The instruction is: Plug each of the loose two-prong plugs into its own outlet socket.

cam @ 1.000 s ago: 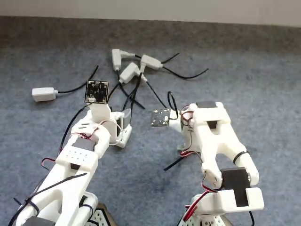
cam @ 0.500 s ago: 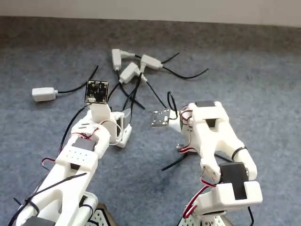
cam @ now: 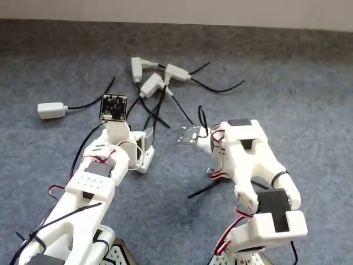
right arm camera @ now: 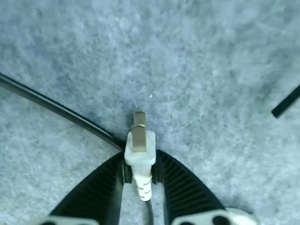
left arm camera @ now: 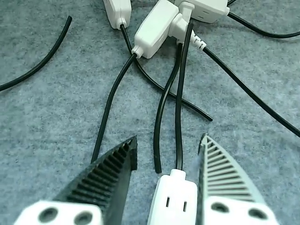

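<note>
My right gripper (right arm camera: 140,160) is shut on a white two-prong plug (right arm camera: 139,145); its prongs (right arm camera: 138,124) point at the grey carpet and its black cord (cam: 201,190) trails behind the right arm (cam: 242,152). A white outlet socket (left arm camera: 172,199) with two slots lies between the open fingers of my left gripper (left arm camera: 168,140), close against the pale finger (left arm camera: 218,168). In the high view the left gripper (cam: 144,144) sits mid-table. Farther off, three white cord ends (cam: 151,84) lie bunched together, one of them (left arm camera: 154,28) straight ahead of the left gripper.
Another white socket (cam: 51,110) on a black cord lies alone at the far left. Black cords (left arm camera: 180,93) cross the carpet between the left gripper and the bunch. A loose cord end (right arm camera: 286,105) lies near the right gripper. The grey wall edge (cam: 176,22) bounds the back.
The right arm has moved slightly down with the plug, dragging its black cord along the carpet. The left arm has stayed still.
</note>
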`<action>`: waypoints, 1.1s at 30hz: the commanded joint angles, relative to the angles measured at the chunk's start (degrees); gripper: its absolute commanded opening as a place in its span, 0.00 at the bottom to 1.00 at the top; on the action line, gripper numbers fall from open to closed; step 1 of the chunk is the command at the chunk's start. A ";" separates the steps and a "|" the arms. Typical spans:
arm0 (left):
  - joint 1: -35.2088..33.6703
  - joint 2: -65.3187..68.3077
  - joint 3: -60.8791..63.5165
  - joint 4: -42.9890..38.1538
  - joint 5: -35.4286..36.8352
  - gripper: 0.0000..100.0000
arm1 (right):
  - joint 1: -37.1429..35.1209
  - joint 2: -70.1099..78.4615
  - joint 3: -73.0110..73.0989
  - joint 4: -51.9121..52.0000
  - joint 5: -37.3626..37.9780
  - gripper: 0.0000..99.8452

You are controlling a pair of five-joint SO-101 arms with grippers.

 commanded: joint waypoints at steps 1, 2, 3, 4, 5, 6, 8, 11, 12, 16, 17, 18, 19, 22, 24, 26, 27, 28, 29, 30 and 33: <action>-0.40 -0.13 -0.40 -1.14 0.09 0.22 | -1.01 -1.54 -3.21 -0.04 -3.52 0.01; -0.40 -0.13 -0.40 -1.14 0.09 0.22 | -1.01 -2.77 -4.70 1.71 -3.78 0.01; -0.40 -0.13 -0.40 -1.14 0.09 0.22 | -1.10 -4.26 -6.73 3.82 -3.96 0.01; -0.40 -0.13 -0.40 -1.14 0.09 0.22 | -1.45 -5.93 -9.01 6.29 -4.04 0.01; -0.40 -0.13 -0.40 -1.14 0.09 0.22 | -2.07 -7.60 -11.38 8.75 -4.13 0.01; -0.40 -0.13 -0.40 -1.14 0.09 0.22 | -2.59 -9.27 -13.67 11.03 -4.48 0.01; -0.40 -0.13 -0.40 -1.14 0.18 0.22 | -4.00 -12.09 -18.51 14.81 -7.65 0.01; -0.31 -0.13 -0.48 -1.14 0.18 0.22 | -6.81 -14.64 -24.66 18.95 -11.08 0.01; -0.31 -0.13 -0.57 -1.14 0.18 0.22 | -8.04 -14.81 -25.98 20.26 -11.69 0.01; 2.07 -0.22 -0.66 -1.14 0.18 0.22 | -13.41 -14.02 -28.97 23.34 -15.38 0.01; 2.95 -0.22 -0.66 -1.14 0.18 0.22 | -14.64 -13.67 -28.97 23.43 -16.53 0.01; 3.65 -0.22 -0.66 -1.14 0.18 0.22 | -16.13 -13.41 -28.97 23.43 -17.58 0.01; 4.09 -0.22 -0.75 -1.32 0.26 0.22 | -17.10 -13.14 -29.14 23.43 -18.37 0.01; 4.26 -0.22 -0.22 -4.84 5.80 0.22 | -20.09 -12.26 -29.23 23.16 -20.84 0.01; 4.09 -0.22 -0.22 -6.24 9.76 0.22 | -21.85 -11.74 -29.41 23.08 -22.68 0.01; 4.26 -0.22 -0.48 -6.33 10.81 0.22 | -23.52 -11.21 -29.41 23.08 -23.82 0.01; 4.26 -0.22 -0.66 -6.33 10.90 0.22 | -24.04 -11.03 -29.41 23.08 -24.26 0.01; 4.26 -0.22 -0.75 -6.33 11.08 0.22 | -24.40 -10.95 -29.41 23.08 -24.44 0.01; 4.35 -0.31 -0.84 -6.33 11.08 0.22 | -24.40 -10.68 -29.41 23.08 -24.70 0.01; 4.35 -0.31 -0.84 -6.42 11.08 0.22 | -24.40 -10.51 -29.41 22.99 -24.79 0.01; 6.20 -0.31 -0.66 -6.95 10.99 0.22 | -24.22 -9.45 -29.41 20.62 -26.46 0.01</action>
